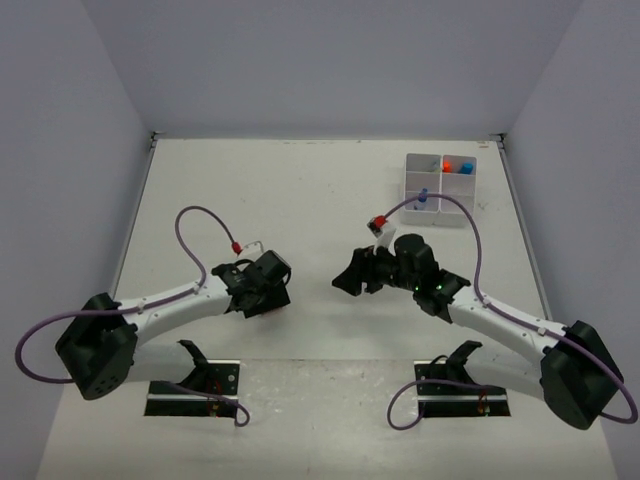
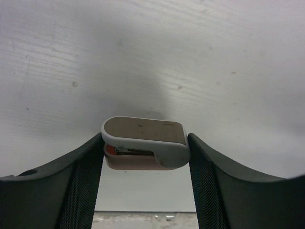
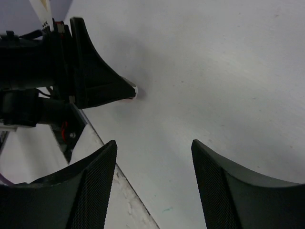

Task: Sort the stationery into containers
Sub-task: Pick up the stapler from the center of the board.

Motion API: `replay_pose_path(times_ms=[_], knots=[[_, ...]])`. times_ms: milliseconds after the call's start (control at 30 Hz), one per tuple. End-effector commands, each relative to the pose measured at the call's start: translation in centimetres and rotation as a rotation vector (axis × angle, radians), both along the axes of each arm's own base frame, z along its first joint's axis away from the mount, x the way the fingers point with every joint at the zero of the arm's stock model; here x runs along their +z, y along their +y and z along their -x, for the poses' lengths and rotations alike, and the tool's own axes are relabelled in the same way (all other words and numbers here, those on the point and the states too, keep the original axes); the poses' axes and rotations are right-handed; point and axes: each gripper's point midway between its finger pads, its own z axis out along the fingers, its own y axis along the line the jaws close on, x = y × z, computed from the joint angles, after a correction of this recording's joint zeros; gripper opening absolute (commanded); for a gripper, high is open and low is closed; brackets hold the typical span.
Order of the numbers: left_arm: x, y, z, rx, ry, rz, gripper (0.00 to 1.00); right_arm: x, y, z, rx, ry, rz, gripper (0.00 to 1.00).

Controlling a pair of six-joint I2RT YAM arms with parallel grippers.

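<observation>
A small stapler [image 2: 143, 136], with a copper-pink body and a white top, is held just above the white table in the left wrist view. My left gripper [image 2: 145, 143] is shut on it, one finger pressing against each end. From above, the left gripper [image 1: 264, 292] covers the stapler. My right gripper [image 1: 352, 278] faces it from the right; in its own view the gripper [image 3: 153, 145] is open with only bare table between the fingers. The white organiser box [image 1: 412, 183] stands at the far right, with an orange cap [image 1: 447, 163], a blue cap [image 1: 466, 168] and a blue piece [image 1: 423, 197] in its compartments.
The left arm's gripper [image 3: 95, 81] fills the upper left of the right wrist view. Grey walls close the table on three sides. Purple cables [image 1: 190, 225] loop over both arms. Black mounting plates [image 1: 195, 385] sit at the near edge.
</observation>
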Motion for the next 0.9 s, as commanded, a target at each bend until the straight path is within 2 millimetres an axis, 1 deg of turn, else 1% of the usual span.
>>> replay_pose_path(times_ms=[0,33,100,233,267,300,367,400,467,600,867], knots=[[7.5,-3.8,-2.7,0.101,-0.163,0.283,0.06,5.0,3.8,4.3,0.187,-0.094,-0.374,0.65],[8.4,-4.2,-2.8,0.125,-0.174,0.326,0.06,4.8,4.2,4.7,0.168,-0.088,-0.383,0.65],[10.0,-4.8,-2.9,0.154,-0.193,0.389,0.04,5.4,4.9,4.8,0.131,-0.106,-0.407,0.64],[12.4,-6.0,-3.2,0.185,-0.209,0.494,0.03,7.4,6.5,5.1,0.087,-0.146,-0.468,0.65],[13.0,-6.4,-3.3,0.180,-0.209,0.518,0.03,7.9,6.9,5.0,0.076,-0.159,-0.475,0.65],[13.4,-6.8,-3.3,0.175,-0.210,0.534,0.03,8.2,7.0,4.5,0.048,-0.172,-0.477,0.65],[14.2,-7.7,-3.4,0.155,-0.211,0.564,0.03,8.4,7.5,3.7,0.005,-0.182,-0.467,0.65],[14.6,-8.0,-3.4,0.151,-0.214,0.576,0.03,8.8,7.6,2.8,-0.042,-0.188,-0.471,0.65],[15.2,-8.6,-3.4,0.141,-0.218,0.597,0.03,8.6,7.8,1.9,-0.093,-0.172,-0.474,0.65],[16.1,-9.1,-3.5,0.141,-0.232,0.629,0.03,8.7,7.7,0.4,-0.209,-0.184,-0.453,0.64],[17.1,-9.5,-3.8,0.133,-0.249,0.645,0.00,8.4,7.4,0.5,-0.271,-0.225,-0.369,0.61]])
